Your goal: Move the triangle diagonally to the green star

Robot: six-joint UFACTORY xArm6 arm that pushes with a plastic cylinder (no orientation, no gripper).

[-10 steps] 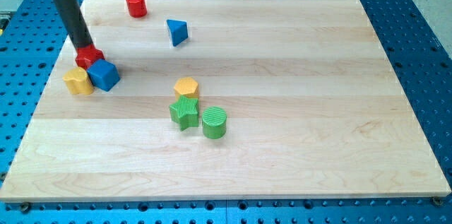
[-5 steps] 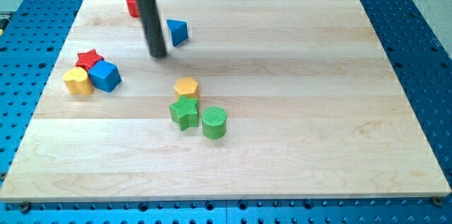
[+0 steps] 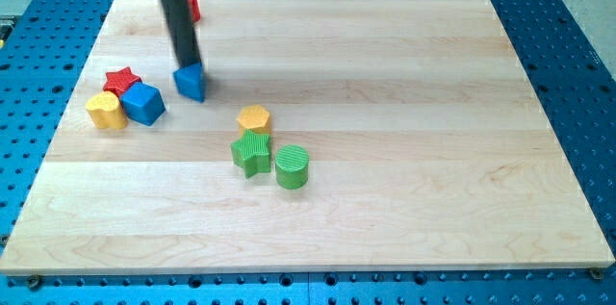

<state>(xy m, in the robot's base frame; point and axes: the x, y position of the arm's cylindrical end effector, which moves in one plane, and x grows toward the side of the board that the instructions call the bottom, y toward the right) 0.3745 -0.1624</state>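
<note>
Blue triangle (image 3: 192,83) sits in the upper-left part of the wooden board (image 3: 404,151), at about ten o'clock from the green star (image 3: 251,153) and apart from it. Sweeping left to right, we find a yellow block (image 3: 106,111) whose shape we cannot make out, a red star (image 3: 121,80) at its one o'clock, and a blue cube (image 3: 143,103) just beside both. Next comes our rod, with my tip (image 3: 190,64) touching the triangle's top edge at twelve o'clock; we carry no jaws, only this rod. A red cylinder (image 3: 192,5) peeks out behind the rod. An orange hexagon (image 3: 253,118) sits at the star's twelve o'clock, a green cylinder (image 3: 292,166) at its four o'clock.
</note>
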